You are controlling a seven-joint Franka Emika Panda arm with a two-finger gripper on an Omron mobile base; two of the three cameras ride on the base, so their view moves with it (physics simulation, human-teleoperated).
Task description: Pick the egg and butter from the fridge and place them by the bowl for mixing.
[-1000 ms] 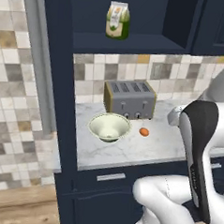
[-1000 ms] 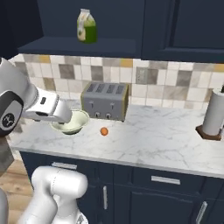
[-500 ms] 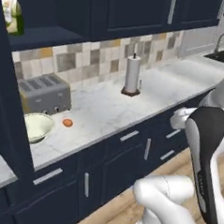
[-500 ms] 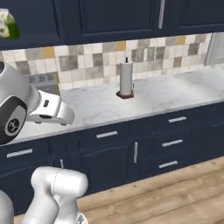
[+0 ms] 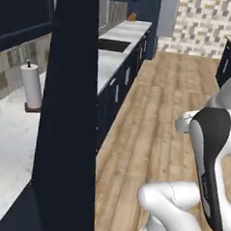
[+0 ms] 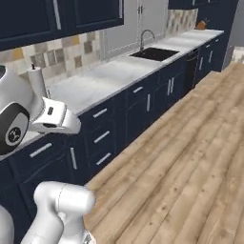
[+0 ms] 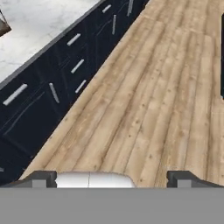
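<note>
Turned away from the toaster corner now, the base faces a long marble counter [image 6: 90, 83], sink [image 6: 155, 53], paper towel roll [image 5: 31, 85] and wooden floor [image 7: 157, 96]; hand [image 7: 111, 178] spread wide, empty.

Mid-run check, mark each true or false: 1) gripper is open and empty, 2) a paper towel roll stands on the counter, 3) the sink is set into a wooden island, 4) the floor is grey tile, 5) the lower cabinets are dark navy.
1) True: the gripper has its jaws spread wide, with nothing between them.
2) True: the paper towel roll stands upright on the counter.
3) False: the sink sits in that pale marble counter.
4) False: the floor is light wood planks.
5) True: the lower cabinets are dark navy.
</note>
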